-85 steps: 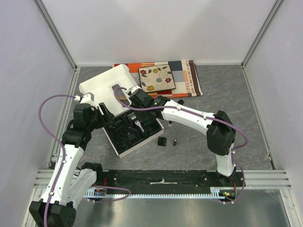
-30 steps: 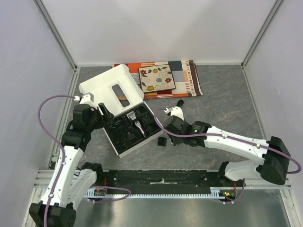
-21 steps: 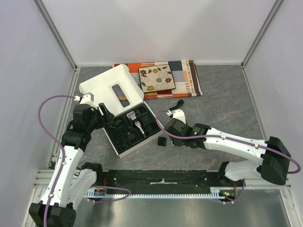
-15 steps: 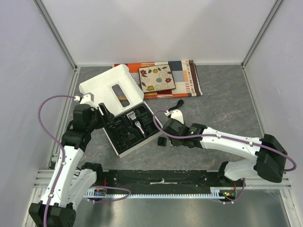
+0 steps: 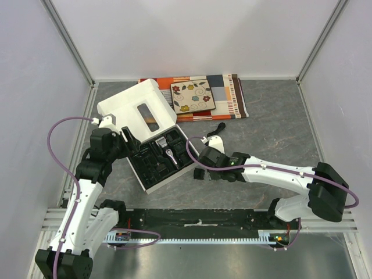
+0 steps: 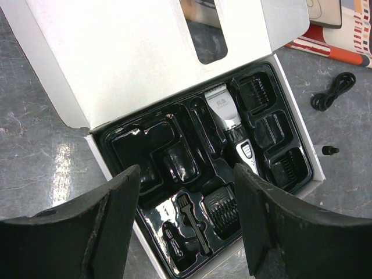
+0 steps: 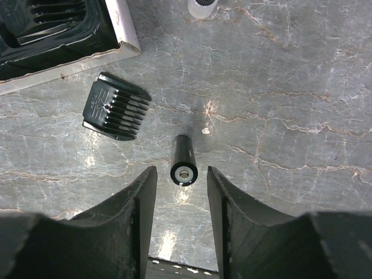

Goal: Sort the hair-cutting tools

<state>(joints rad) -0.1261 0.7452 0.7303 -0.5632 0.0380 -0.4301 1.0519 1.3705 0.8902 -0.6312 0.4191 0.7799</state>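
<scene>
Down off the white box [image 5: 122, 104] and low over the table [image 7: 290, 87] now with the right fingers [image 7: 136, 215], spread apart. Near end of a small black cylinder [image 7: 183, 160] between the tips; off to their left, a comb guard [image 7: 115, 106]. Holds the left fingers [image 6: 110, 221] apart too, above the tray [image 6: 133, 145], clipper [image 6: 228, 116] seated beyond the tips.
</scene>
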